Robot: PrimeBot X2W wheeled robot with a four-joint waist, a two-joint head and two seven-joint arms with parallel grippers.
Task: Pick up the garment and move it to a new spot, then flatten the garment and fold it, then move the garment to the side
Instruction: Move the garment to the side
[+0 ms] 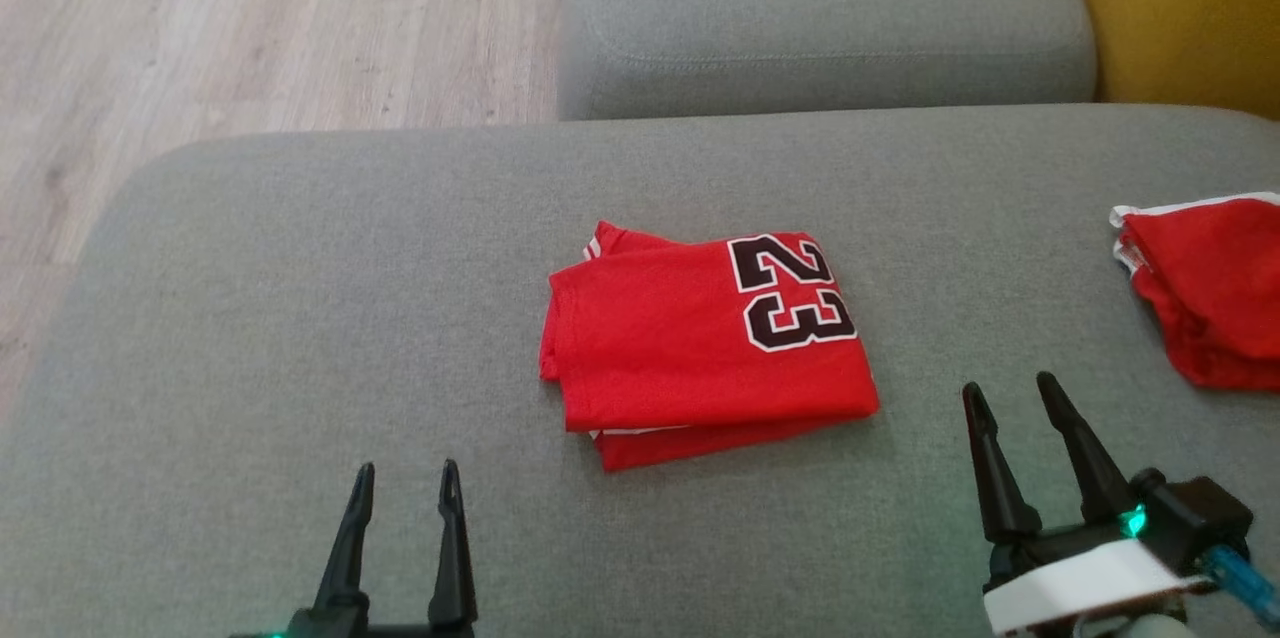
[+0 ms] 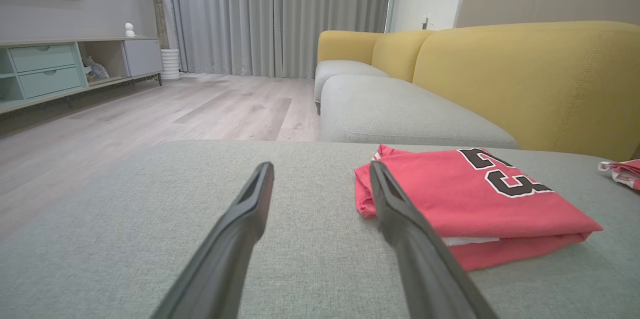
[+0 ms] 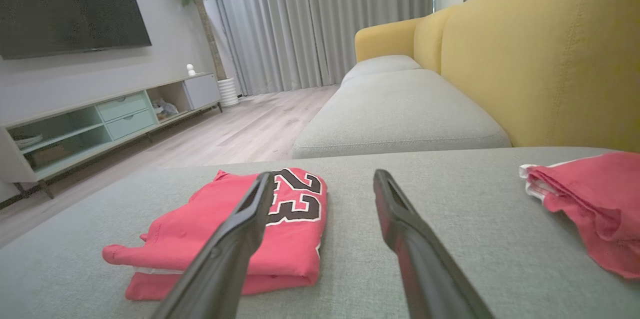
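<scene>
A red jersey [image 1: 690,348] with a black "23" lies folded into a neat rectangle in the middle of the grey sofa cushion [image 1: 300,318]. In the left wrist view the jersey [image 2: 475,199] sits just right of my fingers; in the right wrist view the jersey [image 3: 225,229] lies to the left, partly behind one finger. My left gripper [image 1: 405,480] hovers open at the lower left, short of the jersey. My right gripper [image 1: 1010,393] stands open at the lower right, past the jersey's near right corner. Both hold nothing.
A second red garment [image 1: 1215,283] lies bunched at the cushion's right edge. Another grey seat cushion [image 1: 820,18] is behind, with the yellow backrest [image 1: 1180,8] at the far right. Wooden floor [image 1: 200,38] lies beyond the cushion's left edge.
</scene>
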